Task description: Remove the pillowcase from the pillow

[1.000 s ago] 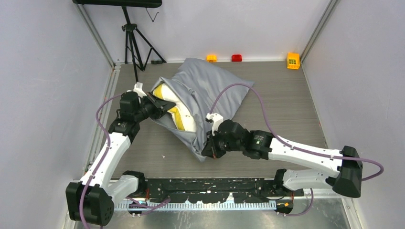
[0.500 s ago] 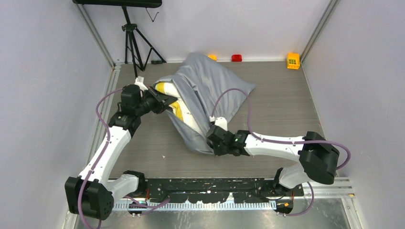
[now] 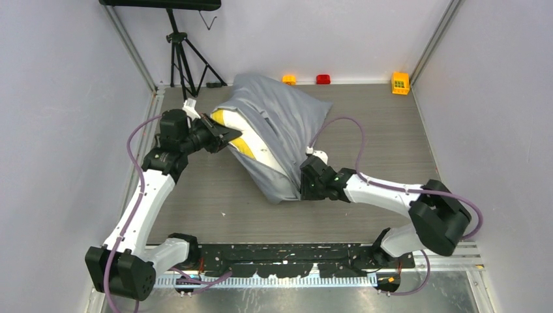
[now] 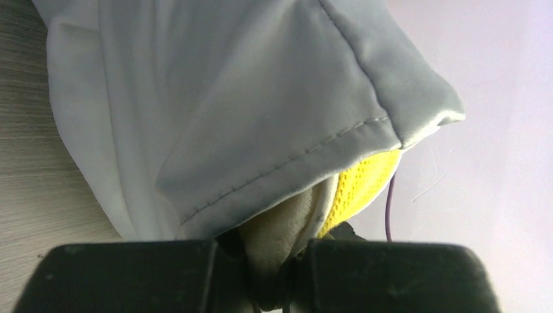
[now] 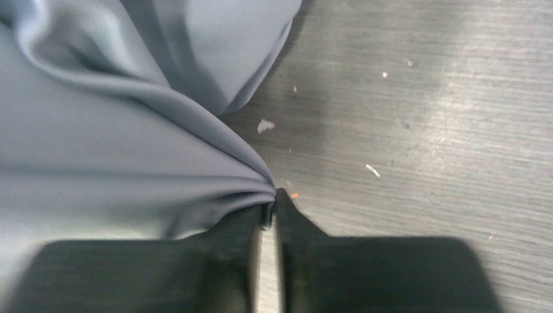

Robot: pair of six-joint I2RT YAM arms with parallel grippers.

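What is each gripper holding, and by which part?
Left gripper: the pillow, by its exposed corner. Right gripper: nothing, opening at a bunched fold of the pillowcase.

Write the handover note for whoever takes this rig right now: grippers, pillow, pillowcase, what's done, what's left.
Left gripper: shut on the exposed white-and-yellow corner of the pillow.
Right gripper: opening at a fold at the near end of the pillowcase, low over the table.
Where: the bundle lies mid-table between the arms. A yellow-edged strip of pillow shows at the case's open left side; the rest is inside.
Done: the left grip is set and the pillow is partly out.
Left: grip the case with the right gripper, then draw the grippers apart, probably case to the right, until the pillow comes free.
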